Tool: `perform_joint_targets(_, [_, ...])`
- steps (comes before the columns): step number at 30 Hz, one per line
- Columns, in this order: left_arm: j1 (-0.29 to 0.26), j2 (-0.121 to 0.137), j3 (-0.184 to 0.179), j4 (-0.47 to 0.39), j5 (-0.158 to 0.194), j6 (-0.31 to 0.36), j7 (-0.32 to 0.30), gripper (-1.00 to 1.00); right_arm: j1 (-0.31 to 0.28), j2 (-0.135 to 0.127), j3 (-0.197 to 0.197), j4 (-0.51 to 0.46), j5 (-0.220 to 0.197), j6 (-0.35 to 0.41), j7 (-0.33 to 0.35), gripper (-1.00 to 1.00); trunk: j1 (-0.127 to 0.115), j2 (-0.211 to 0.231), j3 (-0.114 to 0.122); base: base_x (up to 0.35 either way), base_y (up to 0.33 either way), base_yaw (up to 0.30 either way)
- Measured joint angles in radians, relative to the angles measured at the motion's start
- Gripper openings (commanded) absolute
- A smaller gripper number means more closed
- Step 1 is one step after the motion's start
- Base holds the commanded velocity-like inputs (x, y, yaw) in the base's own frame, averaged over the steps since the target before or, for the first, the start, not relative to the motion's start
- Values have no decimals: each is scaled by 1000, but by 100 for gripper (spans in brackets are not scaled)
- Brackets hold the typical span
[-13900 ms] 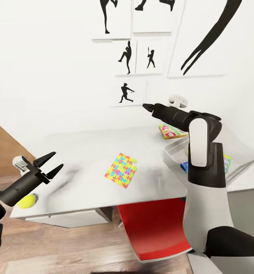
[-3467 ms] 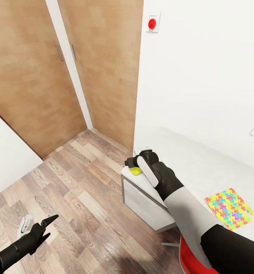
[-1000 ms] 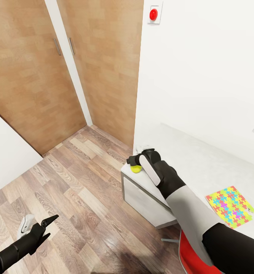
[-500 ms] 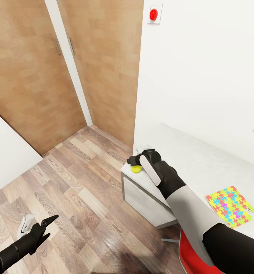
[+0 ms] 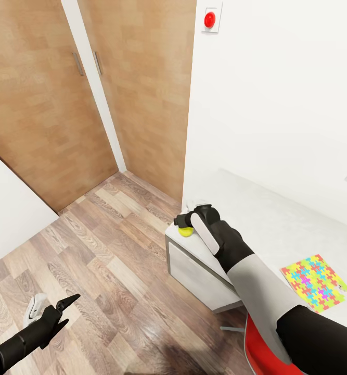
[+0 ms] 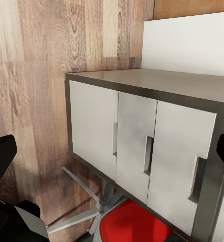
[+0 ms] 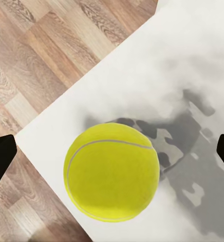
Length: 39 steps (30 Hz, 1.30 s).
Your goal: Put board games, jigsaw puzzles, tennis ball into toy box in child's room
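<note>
The tennis ball (image 5: 184, 232) is a small yellow-green ball lying at the corner of the pale table (image 5: 267, 219), close to its edges. My right gripper (image 5: 180, 221) hangs right over it. In the right wrist view the tennis ball (image 7: 112, 171) lies between the two wide-apart fingertips (image 7: 1, 156), so the right gripper (image 7: 112, 154) is open and not gripping it. One jigsaw puzzle (image 5: 313, 283), a flat multicoloured sheet, lies further along the table. My left gripper (image 5: 72, 308) is open and empty, low over the wood floor. The toy box is out of view.
Wooden closet doors (image 5: 48, 104) stand at the back left, and a red button (image 5: 209, 20) sits high on the white wall. The desk's white drawers (image 6: 142, 146) face the floor (image 5: 105, 260), with a red chair (image 6: 132, 227) tucked beside them.
Since the oldest frame the view has swung to the table's left end and my right arm has reached over the ball. Over the last second nothing has visibly moved.
</note>
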Motion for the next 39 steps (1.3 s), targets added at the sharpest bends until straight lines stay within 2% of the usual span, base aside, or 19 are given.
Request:
perform_joint_targets(28, [0,0,0,0,0,0,0,100,0,2,1,2,-1,-1,1,100,0,0,-28,0,0,0])
perform_joint_targets(39, [0,0,0,0,0,0,0,100,0,2,1,2,-1,-2,1,100,0,0,-33,0,0,0])
